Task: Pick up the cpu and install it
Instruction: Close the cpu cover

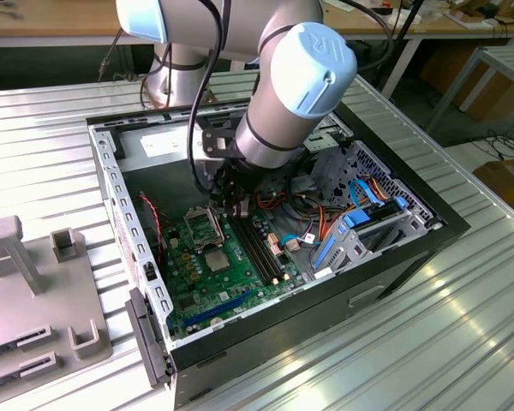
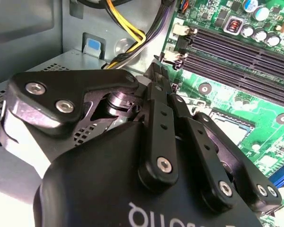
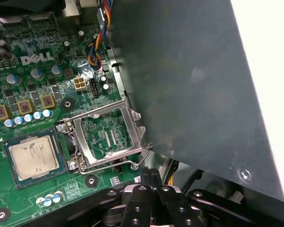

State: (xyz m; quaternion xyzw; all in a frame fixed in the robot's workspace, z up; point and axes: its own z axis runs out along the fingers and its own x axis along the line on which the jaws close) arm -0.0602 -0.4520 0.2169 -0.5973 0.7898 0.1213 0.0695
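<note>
Care around the socket matters most at this stage, I judge. The cpu (image 3: 32, 156) already lies flat in its socket on the green motherboard (image 1: 188, 295), while the hinged load frame (image 3: 135, 124) beside it stands swung open, so the install is not yet finished. Any contact should land on the frame's metal, not on the chip's silvery top. The tool should also keep off the grey case wall (image 3: 189, 94) close alongside. In both wrist views the gripper (image 3: 150, 178) has its fingers pressed together with nothing between them. In the exterior view the cpu (image 1: 216, 259) sits just below the picture's centre, with the gripper (image 1: 231, 205) above it and slightly to the right. Chip and fingertips are near but apart, and the fingertips hang just beside the open frame.
</note>
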